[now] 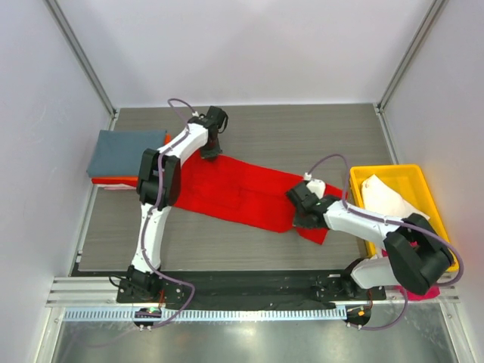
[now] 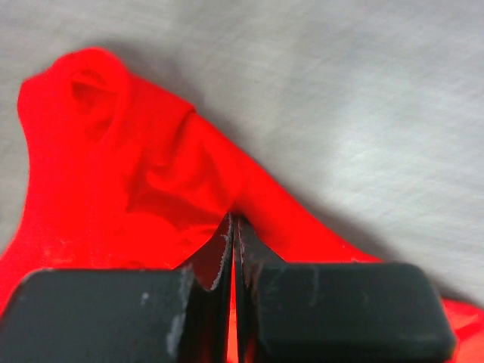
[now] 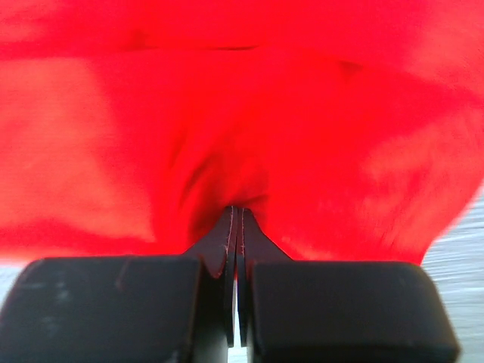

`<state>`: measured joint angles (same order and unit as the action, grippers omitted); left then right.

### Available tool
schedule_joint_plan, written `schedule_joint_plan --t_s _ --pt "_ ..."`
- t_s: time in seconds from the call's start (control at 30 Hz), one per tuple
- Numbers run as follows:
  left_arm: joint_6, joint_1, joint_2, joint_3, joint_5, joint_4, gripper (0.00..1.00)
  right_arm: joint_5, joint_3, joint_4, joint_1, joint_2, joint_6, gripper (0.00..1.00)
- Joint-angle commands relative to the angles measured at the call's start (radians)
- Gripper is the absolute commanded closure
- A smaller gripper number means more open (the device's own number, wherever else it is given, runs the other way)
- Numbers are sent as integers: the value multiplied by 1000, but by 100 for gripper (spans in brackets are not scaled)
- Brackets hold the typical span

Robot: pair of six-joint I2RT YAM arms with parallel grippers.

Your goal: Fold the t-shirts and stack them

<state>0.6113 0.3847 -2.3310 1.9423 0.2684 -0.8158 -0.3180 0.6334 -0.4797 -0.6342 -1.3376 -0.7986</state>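
Note:
A bright red t-shirt lies stretched across the middle of the table, partly folded into a long band. My left gripper is shut on its far left end; in the left wrist view the red cloth bunches at the closed fingertips. My right gripper is shut on the shirt's near right end; the red cloth fills the right wrist view. A folded slate grey-blue t-shirt lies on an orange one at the far left. A white t-shirt lies in the yellow tray. A magenta pink one peeks out behind the right arm.
The yellow plastic tray stands at the right edge of the table. The folded stack sits at the far left edge. Bare grey table shows behind the red shirt and in front of it.

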Motion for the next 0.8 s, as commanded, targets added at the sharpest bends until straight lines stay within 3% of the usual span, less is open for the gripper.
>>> schedule_joint_plan --t_s 0.0,0.17,0.33,0.4,0.5,0.67,0.77 --pt "-4 14 -158 157 -126 -80 100 80 0 10 -167 -89 -118 99" --pt "13 51 -332 462 -216 -145 100 173 83 145 -352 -248 -206 99" --pt "118 79 -398 532 -352 -21 100 292 202 309 -485 -321 -183 99" --pt "163 85 -412 503 -440 85 100 372 251 372 -486 -318 -156 99" --pt "220 95 -433 511 -491 164 100 334 299 362 -486 -261 -88 98" --pt "271 100 -439 506 -503 292 100 304 309 291 -406 -78 5 75" --pt "307 97 -473 523 -512 406 100 373 278 271 -259 -3 39 72"
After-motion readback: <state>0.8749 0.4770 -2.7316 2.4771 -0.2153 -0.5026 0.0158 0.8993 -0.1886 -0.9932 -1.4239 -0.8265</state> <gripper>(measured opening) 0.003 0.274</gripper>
